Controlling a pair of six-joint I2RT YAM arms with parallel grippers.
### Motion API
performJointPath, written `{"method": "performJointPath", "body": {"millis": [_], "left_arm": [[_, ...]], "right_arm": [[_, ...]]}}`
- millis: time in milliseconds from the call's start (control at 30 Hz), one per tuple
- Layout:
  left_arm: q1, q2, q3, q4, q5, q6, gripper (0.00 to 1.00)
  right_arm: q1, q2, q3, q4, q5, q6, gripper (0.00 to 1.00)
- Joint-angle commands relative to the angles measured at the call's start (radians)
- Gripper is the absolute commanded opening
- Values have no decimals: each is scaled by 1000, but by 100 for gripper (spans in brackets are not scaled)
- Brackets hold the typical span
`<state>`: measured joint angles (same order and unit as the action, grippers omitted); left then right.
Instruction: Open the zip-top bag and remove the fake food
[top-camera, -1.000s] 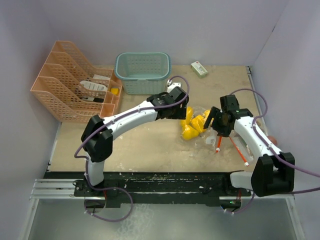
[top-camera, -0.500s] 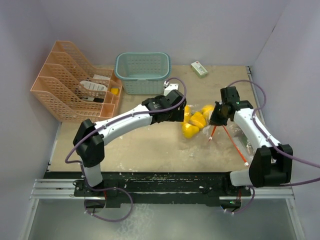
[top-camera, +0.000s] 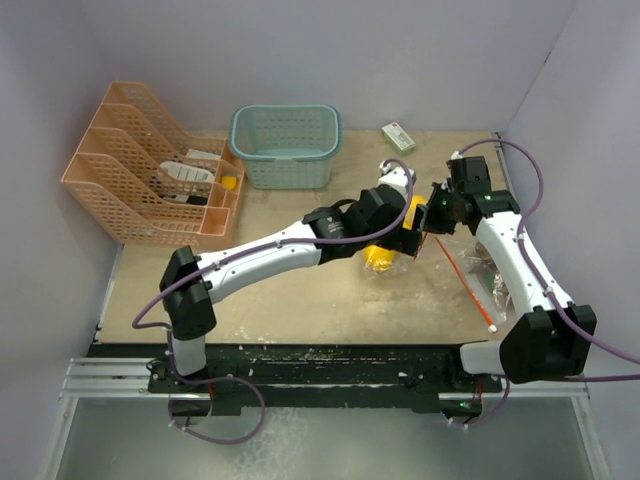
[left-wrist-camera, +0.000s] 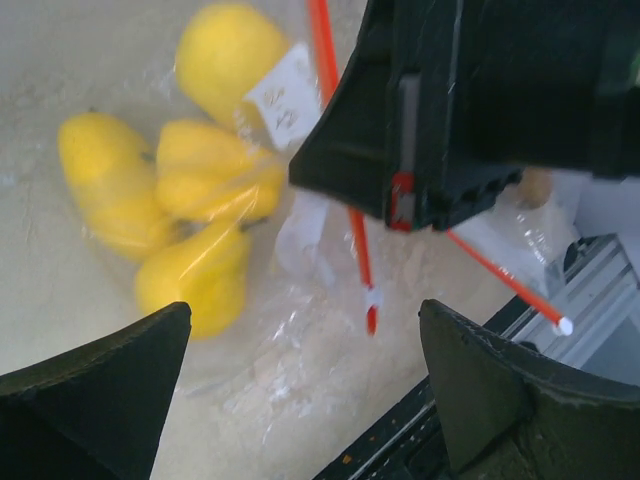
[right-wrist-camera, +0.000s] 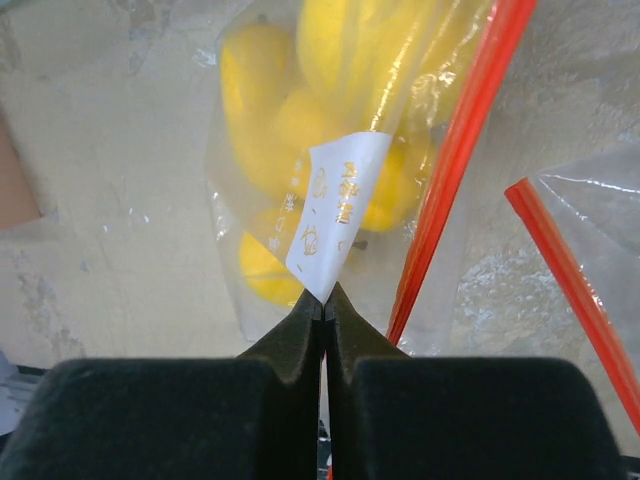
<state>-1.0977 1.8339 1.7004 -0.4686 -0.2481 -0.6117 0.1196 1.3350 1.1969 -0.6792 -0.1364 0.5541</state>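
Right wrist view: the right gripper (right-wrist-camera: 323, 306), jaws pressed together, pinches the clear zip-top bag (right-wrist-camera: 375, 280) at the lower tip of its white label (right-wrist-camera: 335, 215), centre frame.
The fake food (right-wrist-camera: 290, 120), glossy yellow pieces, sits inside the bag in the upper middle, beside the red zip strip (right-wrist-camera: 455, 150) running down the right. In the top view the left gripper (top-camera: 410, 242), fingers spread wide, hovers over the bag right of centre, holding nothing; a teal basket (top-camera: 286, 146) stands at upper centre.
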Motion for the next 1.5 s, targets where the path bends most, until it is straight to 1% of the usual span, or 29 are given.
{"method": "performJointPath", "body": {"millis": [0, 133, 267, 333, 400, 500, 533, 600, 733, 867, 967, 1033, 1067, 1233, 1267, 1300, 1367, 1400, 1467], "left_arm": [[10, 75, 132, 78, 32, 52, 99], [10, 138, 187, 41, 30, 57, 89], [10, 131, 154, 40, 20, 40, 72], [10, 126, 147, 38, 17, 45, 67], [10, 119, 149, 35, 28, 60, 68], [7, 86, 129, 59, 58, 78, 77], [4, 67, 110, 72, 60, 79, 79], [-6, 35, 77, 81, 60, 84, 76], [-33, 12, 58, 69, 59, 91, 56], [-51, 29, 68, 72, 84, 89, 41], [-51, 48, 101, 72, 100, 99, 21], [-51, 59, 127, 62, 107, 111, 4], [-51, 64, 139, 56, 111, 116, 0], [-48, 63, 158, 19, 103, 133, 0], [-47, 59, 155, 6, 91, 140, 0], [-45, 51, 151, -3, 79, 146, 0], [-34, 27, 130, -16, 65, 160, 0], [-24, 11, 118, -22, 63, 164, 0], [7, -22, 86, -26, 80, 177, 0]], "right_arm": [[6, -33, 59, -34, -61, 6, 0], [6, -58, 77, -48, -77, 6, 0], [6, -82, 79, -48, -78, 9, 0], [6, -88, 79, -51, -81, 17, 0], [6, -93, 77, -50, -84, 24, 0], [6, -96, 67, -51, -88, 31, 0], [6, -96, 63, -49, -88, 32, 0], [6, -96, 57, -45, -83, 32, 0], [6, -93, 64, -43, -76, 30, 0], [6, -90, 72, -44, -74, 30, 0], [6, -94, 67, -46, -75, 30, 0], [6, -101, 63, -46, -75, 28, 0], [6, -105, 62, -46, -77, 26, 0], [7, -127, 66, -34, -71, 38, 0], [6, -129, 73, -34, -64, 34, 1], [6, -131, 79, -31, -60, 31, 7], [6, -137, 90, -20, -56, 20, 25], [6, -145, 97, -7, -51, 11, 31], [6, -173, 114, 25, -24, -4, 38]]}}
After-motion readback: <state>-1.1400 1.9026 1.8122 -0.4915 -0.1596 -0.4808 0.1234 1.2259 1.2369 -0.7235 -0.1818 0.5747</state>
